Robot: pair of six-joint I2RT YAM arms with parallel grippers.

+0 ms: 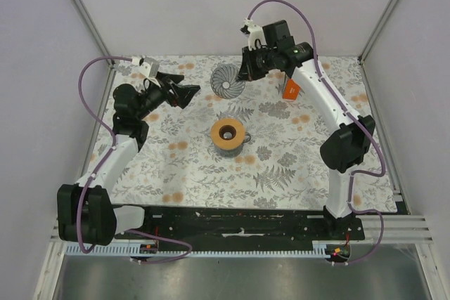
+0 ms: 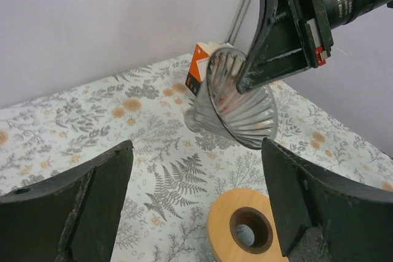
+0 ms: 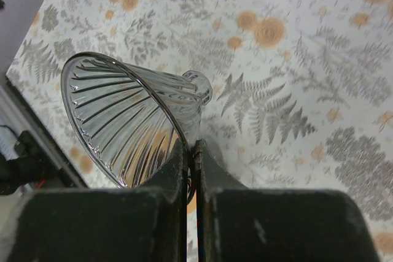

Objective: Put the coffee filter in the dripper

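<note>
The coffee filter is a grey see-through ribbed cone, tipped on its side and held above the back of the table. My right gripper is shut on its rim, one finger inside the cone and one outside. A tan round collar with a dark hole sits apart at the table's middle. My left gripper hangs open to the left of the cone with nothing between its fingers. In its wrist view the cone is ahead and the collar lies low between the jaws. The coffee filter is in my right gripper.
An orange carton stands at the back right, behind the held cone. The table has a floral cloth. Pale walls with metal posts close in the back and both sides.
</note>
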